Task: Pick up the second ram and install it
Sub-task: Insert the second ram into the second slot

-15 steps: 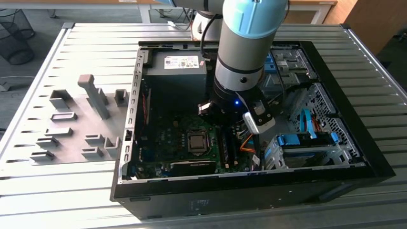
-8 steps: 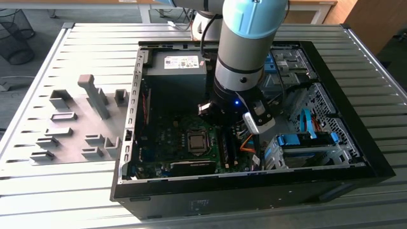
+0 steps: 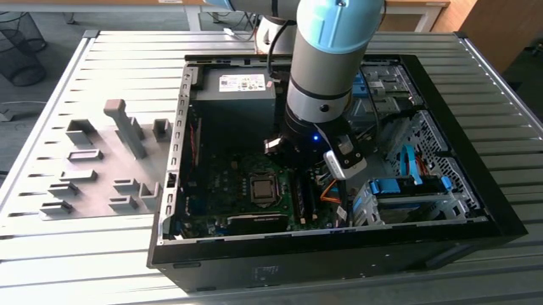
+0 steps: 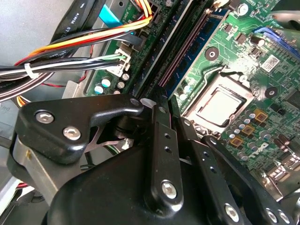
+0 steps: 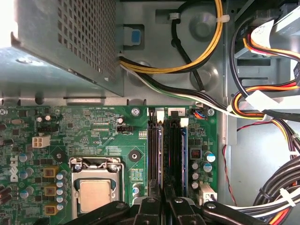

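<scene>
The second ram (image 5: 161, 159) appears to be the thin blue-green edge standing upright in the row of memory slots (image 5: 165, 159) on the motherboard (image 5: 93, 136), just beside the processor socket (image 5: 96, 192). It sits directly in front of the hand (image 5: 164, 204). In the exterior view the same stick (image 3: 303, 203) lies low in the middle of the frame, under the arm (image 3: 327, 76). The hand is almost closed and most likely gripping the stick. In the second wrist view the hand (image 4: 150, 105) is midway along the length of the slots.

One open computer case (image 3: 475, 210) rests on the slatted metal bench (image 3: 127, 57). Inside it are:
- one green motherboard with one processor socket
- one grey power supply (image 3: 233, 95) in the far corner
- bundles of black, yellow, orange and white cables (image 5: 262, 108)
- blue-tabbed drive bays (image 3: 407, 187) towards the exterior view's right

A second thin blue edge (image 5: 183, 154) stands in the slot row farther from the socket, with a dark slot between the two edges.

At the exterior view's left, one grey holder plate (image 3: 51, 159) lies on the bench beside the case. It carries several raised grey blocks, one of them a tall upright post (image 3: 127, 127).
</scene>
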